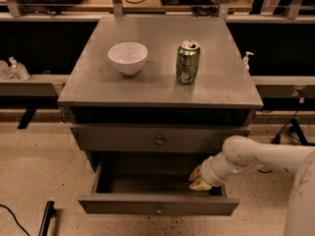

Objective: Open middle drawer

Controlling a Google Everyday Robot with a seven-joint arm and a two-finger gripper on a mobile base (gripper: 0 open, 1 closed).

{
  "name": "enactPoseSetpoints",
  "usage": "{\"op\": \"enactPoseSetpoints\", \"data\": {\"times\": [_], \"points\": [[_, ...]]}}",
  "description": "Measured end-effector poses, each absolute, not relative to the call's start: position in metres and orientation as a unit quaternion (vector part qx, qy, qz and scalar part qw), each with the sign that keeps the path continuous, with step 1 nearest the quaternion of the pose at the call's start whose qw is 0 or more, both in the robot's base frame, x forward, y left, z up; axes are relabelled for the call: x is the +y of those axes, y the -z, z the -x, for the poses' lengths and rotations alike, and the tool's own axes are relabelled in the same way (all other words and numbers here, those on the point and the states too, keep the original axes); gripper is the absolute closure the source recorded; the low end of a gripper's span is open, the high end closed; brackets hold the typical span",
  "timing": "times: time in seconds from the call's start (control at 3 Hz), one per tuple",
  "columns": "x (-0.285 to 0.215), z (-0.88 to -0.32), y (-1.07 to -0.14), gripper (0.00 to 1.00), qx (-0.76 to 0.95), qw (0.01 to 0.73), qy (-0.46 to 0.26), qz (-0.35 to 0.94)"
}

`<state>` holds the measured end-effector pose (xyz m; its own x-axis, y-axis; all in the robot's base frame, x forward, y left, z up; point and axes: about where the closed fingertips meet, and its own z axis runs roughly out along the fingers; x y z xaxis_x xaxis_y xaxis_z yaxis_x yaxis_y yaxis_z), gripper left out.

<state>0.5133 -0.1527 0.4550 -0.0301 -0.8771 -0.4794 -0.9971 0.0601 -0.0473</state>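
The middle drawer (158,206) is pulled out below the shut top drawer (159,139). Its grey front with a small round knob faces me, and its plain grey tray (147,183) shows and holds nothing. My gripper (198,178), with tan fingers on a white arm, comes in from the right. It hovers over the tray's right end, just behind the drawer front. Its fingers stand slightly apart and hold nothing.
On the grey cabinet top (98,82) stand a white bowl (128,57) and a green can (188,62). Low shelves flank the cabinet, with bottles at the left (15,69) and a dispenser at the right (247,60). Speckled floor lies in front.
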Motion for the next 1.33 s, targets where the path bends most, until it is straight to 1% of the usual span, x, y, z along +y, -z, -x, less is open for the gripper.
{"op": "enactPoseSetpoints", "data": {"times": [0.33,0.67,1.0,1.33], "points": [[-0.144,-0.524,-0.427,0.73,0.708,0.185,-0.139,0.667],[-0.139,-0.530,-0.395,0.91,0.715,0.170,-0.140,0.664],[-0.136,-0.532,-0.377,1.00,0.717,0.161,-0.146,0.662],[-0.129,-0.524,-0.370,1.00,0.714,0.153,-0.164,0.664]]}}
